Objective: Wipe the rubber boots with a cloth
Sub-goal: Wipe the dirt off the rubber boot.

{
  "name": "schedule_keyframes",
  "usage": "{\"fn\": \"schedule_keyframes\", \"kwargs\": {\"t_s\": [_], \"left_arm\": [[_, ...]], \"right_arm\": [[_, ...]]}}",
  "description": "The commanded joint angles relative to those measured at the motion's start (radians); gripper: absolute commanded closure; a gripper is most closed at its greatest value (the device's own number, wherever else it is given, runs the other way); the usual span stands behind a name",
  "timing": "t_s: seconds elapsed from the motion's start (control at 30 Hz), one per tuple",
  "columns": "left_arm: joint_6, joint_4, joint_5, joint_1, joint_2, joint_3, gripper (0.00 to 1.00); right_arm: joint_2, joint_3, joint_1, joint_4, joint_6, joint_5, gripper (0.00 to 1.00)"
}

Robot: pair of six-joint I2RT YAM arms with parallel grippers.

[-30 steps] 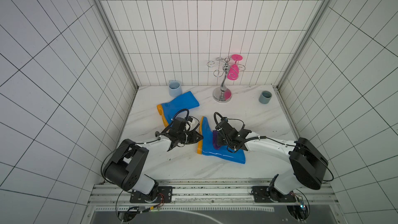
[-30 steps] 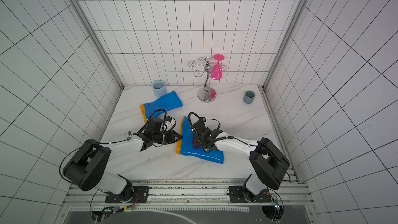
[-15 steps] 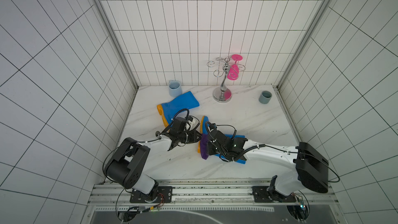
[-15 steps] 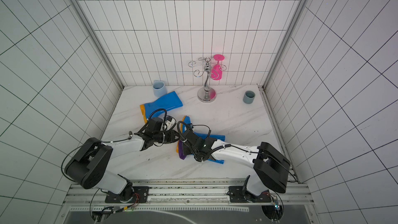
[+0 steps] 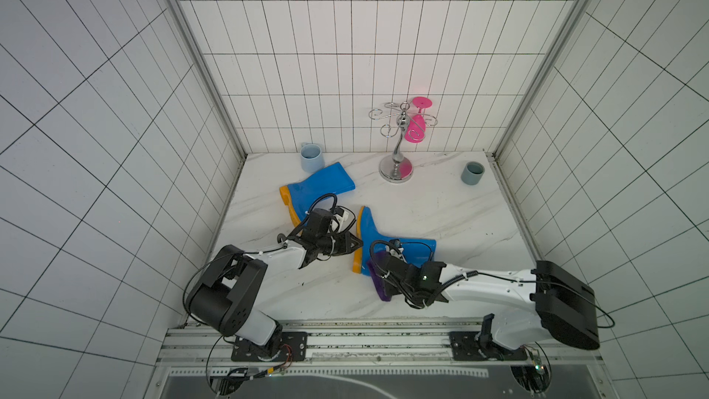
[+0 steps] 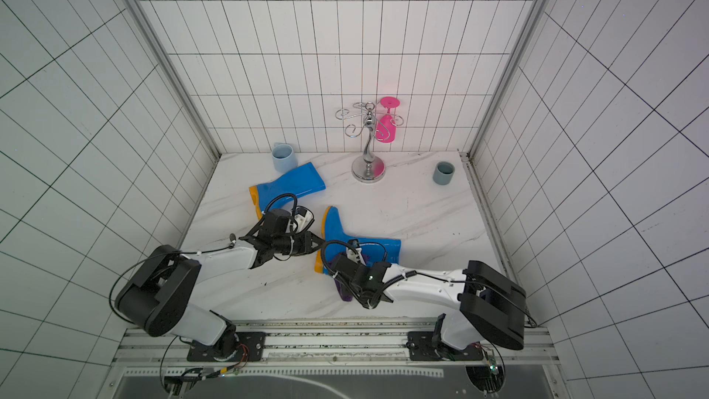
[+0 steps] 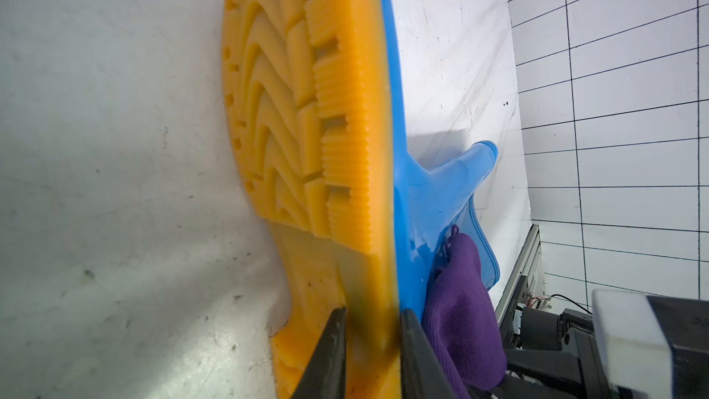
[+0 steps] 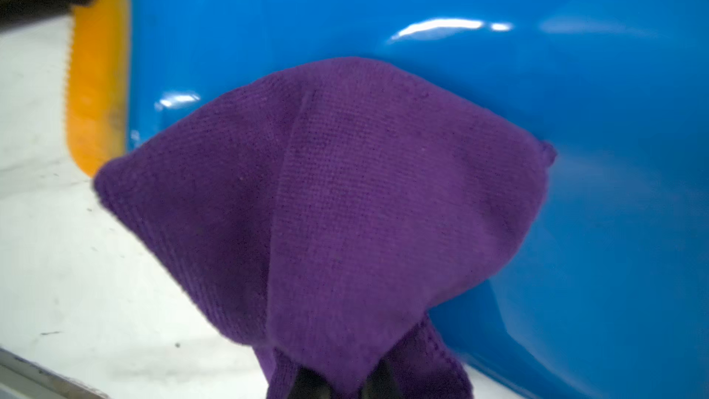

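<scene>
Right hand [image 8: 341,385] is clenched on a bunched corner of the purple cloth [image 8: 345,205]; the rest fans out against the glossy blue side of the near boot [image 5: 374,228], low by the heel, just beside the orange sole [image 7: 291,109]; left hand [image 7: 370,343] is pinched across the arch edge of that sole, one finger on the tread face and one on the blue side, so it's basically the clamp; the boot lies on its side about mid worktop [image 5: 441,209], sole to the left, shaft pointing right, toe towards the far wall; in both top views part of the cloth hangs off the boot's near edge onto the marble.

My take on doing this stroke well: run the rag up over the foot towards the toe, then along the shaft to the right; press it flat so the wide part rubs, not just the fold; don't loosen the left clamp, glossy rubber on marble will probably skate.

The far boot [image 5: 318,188] lies on its side at far left, just beside a pale blue mug [image 5: 311,157]; can't tell if it's been wiped.
</scene>
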Motion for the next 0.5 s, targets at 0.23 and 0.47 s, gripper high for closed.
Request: {"fn": "schedule_keyframes", "kwargs": {"t_s": [0.23, 0.47], "left_arm": [[0.018, -0.084, -0.118, 0.012, 0.053, -0.041, 0.77], [0.026, -0.083, -0.106, 0.017, 0.064, -0.039, 0.77]], "right_arm": [[-0.286, -0.209, 0.006, -0.399, 0.313, 0.122, 1.0], [-0.347, -0.213, 0.007, -0.407, 0.337, 0.114, 1.0]]}}
